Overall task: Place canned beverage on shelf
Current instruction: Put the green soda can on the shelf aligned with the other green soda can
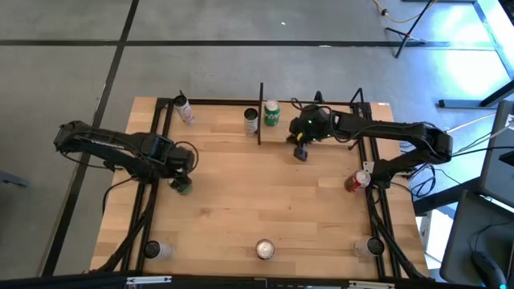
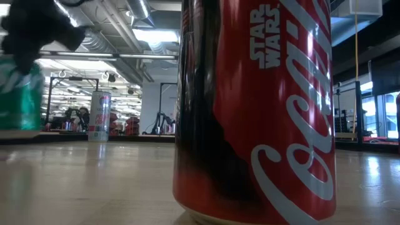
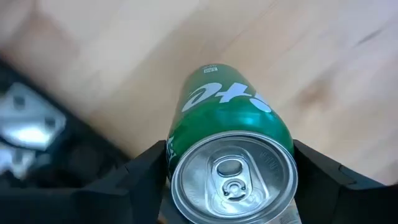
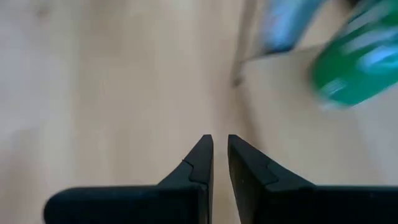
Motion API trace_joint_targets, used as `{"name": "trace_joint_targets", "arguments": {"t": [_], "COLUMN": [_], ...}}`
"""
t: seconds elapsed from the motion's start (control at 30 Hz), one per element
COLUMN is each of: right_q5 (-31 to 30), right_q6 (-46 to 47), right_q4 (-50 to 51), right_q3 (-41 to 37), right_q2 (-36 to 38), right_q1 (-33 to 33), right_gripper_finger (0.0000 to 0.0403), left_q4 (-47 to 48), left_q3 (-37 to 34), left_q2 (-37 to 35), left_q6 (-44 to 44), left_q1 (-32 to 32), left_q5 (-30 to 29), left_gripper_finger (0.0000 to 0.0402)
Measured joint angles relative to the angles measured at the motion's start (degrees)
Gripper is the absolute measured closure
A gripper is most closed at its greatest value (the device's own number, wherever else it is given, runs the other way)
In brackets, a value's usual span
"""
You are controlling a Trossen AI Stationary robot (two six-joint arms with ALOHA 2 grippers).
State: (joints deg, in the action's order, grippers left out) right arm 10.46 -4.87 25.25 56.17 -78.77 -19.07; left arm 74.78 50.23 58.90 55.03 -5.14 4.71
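Observation:
My left gripper [image 1: 181, 183] is at the table's left, shut on a green can [image 3: 227, 130]; the low view shows the can [image 2: 19, 94] under the dark gripper [image 2: 37, 25]. My right gripper [image 1: 301, 152] is shut and empty, just in front of the shelf [image 1: 259, 120], a low rack of black rods at the far edge. A silver can [image 1: 251, 120] stands just left of the shelf, and another green can [image 1: 271, 113] stands upright on the shelf. The right wrist view shows the gripper's fingers [image 4: 221, 155] together over bare wood, with that green can [image 4: 354, 68] beyond. My left gripper pinches the green can between its two fingers, one finger [image 3: 146, 177] on each side of the can's wall [image 3: 180, 140] just below the top rim. The fingers point down from above. The can is upright, its pull-tab lid facing the wrist camera. In the low view its bottom seems a little above the tabletop.
A red can [image 1: 357, 181] stands near the right edge. A can [image 1: 185, 109] is at the far left corner. Three cans [image 1: 157, 250] [image 1: 265, 250] [image 1: 371, 247] stand along the near edge; the middle one, red [image 2: 256, 112], fills the low view. The table's middle is bare wood.

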Motion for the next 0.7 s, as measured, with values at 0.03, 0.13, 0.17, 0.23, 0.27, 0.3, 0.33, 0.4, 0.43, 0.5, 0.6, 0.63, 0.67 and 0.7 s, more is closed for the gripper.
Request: {"name": "trace_joint_targets", "arguments": {"t": [0.03,0.13,0.17,0.23,0.27,0.3,0.33,0.4,0.43,0.5,0.6,0.63,0.67,0.7], "right_q5": [2.2,6.1,6.0,5.6,5.6,5.7,5.7,5.6,5.6,5.6,5.6,5.6,5.7,5.6], "right_q6": [0.4,1.3,1.8,3.2,3.8,4.6,4.8,4.7,4.6,4.6,4.4,4.3,3.8,3.0], "right_q4": [1.1,1.2,0.8,-0.5,-1.0,-1.8,-2.4,-2.2,-1.6,-0.4,1.6,2.6,3.4,4.1], "right_q3": [-0.6,-3.2,-4.1,-5.9,-6.8,-7.6,-8.2,-9.0,-9.2,-9.4,-9.4,-9.4,-9.4,-9.4], "right_q2": [0.8,4.3,5.6,8.1,9.1,10.1,11.0,12.3,12.9,13.2,13.1,13.1,13.1,13.1], "right_q1": [0.0,0.0,0.0,0.0,0.0,0.0,0.2,0.5,0.5,0.5,0.5,0.5,0.5,0.5], "right_gripper_finger": [0.0363,0.0363,0.0363,0.0363,0.0363,0.0363,0.0363,0.0363,0.0363,0.0363,0.0363,0.0363,0.0363,0.0363], "left_q4": [-0.1,-0.8,-1.1,-0.9,-0.9,-0.9,-1.0,-1.1,-1.0,-0.9,-0.8,-0.8,-0.8,-0.8], "left_q3": [1.4,7.1,9.2,13.8,16.1,18.5,20.9,26.0,28.6,33.9,42.5,45.4,48.2,51.0], "left_q2": [0.6,4.1,6.0,10.7,13.3,15.9,18.6,24.3,27.4,33.1,41.1,43.6,46.0,48.4], "left_q6": [-2.1,-8.9,-11.3,-16.6,-19.2,-21.9,-24.2,-28.9,-30.9,-34.4,-39.1,-40.3,-41.2,-42.0], "left_q1": [0.6,2.9,3.6,4.7,5.1,5.5,5.9,6.6,6.9,7.4,7.6,7.7,7.7,7.7], "left_q5": [-0.6,-1.1,-1.5,-2.1,-2.3,-2.5,-2.6,-2.6,-2.6,-2.2,-2.2,-2.2,-2.2,-2.2], "left_gripper_finger": [0.0151,0.0151,0.0151,0.0151,0.0151,0.0151,0.0151,0.0151,0.0151,0.0151,0.0151,0.0151,0.0151,0.0151]}}
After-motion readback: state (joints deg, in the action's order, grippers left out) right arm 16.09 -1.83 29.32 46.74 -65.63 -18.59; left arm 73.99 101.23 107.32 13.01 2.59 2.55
